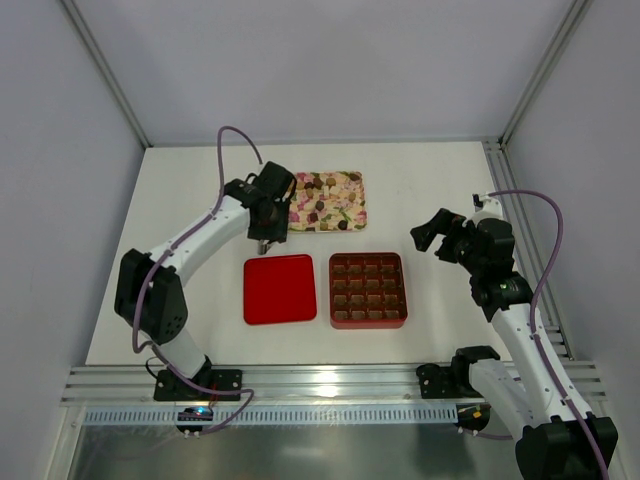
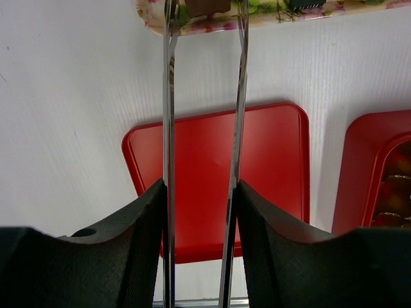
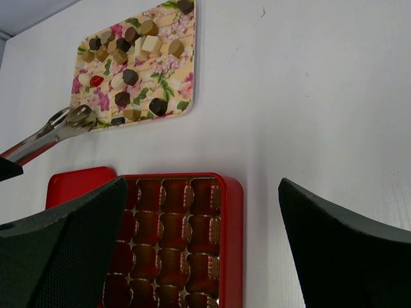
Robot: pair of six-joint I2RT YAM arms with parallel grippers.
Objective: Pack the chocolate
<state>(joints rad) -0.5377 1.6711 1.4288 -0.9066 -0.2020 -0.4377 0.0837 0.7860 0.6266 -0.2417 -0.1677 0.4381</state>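
- Nearest, at the counter's (image 1: 440,180) near edge: two arm bases, left and right.
- Next out, side by side and close together: one flat red lid (image 1: 280,290) on the left, one red square box (image 1: 368,324) on the right, with one brown gridded insert (image 1: 368,288) in the box, four cells across.
- Right gripper (image 1: 438,240): hovering just right of the box, jaws spread wide, holding nothing. One of its fingers hides the box's left part in the right wrist view.
- Left gripper (image 2: 200,189): above the lid's far edge, clamped on one pair of metal tongs (image 2: 169,115). Two blades crossing over the lid in the left wrist view, tips at the near-left corner of the tray.
- Between the tong tips: one brown piece (image 2: 205,6), cut off by the picture edge. Cannot tell whether pinched or only lying there.
- Farthest: one pink-and-cream flowered tray (image 3: 180,70), beyond lid and box.
- On the tray: the chocolate (image 3: 130,77), roughly twenty loose pieces, too small for an exact count. Mostly dark and mid brown, a few pale, one red (image 3: 96,81).
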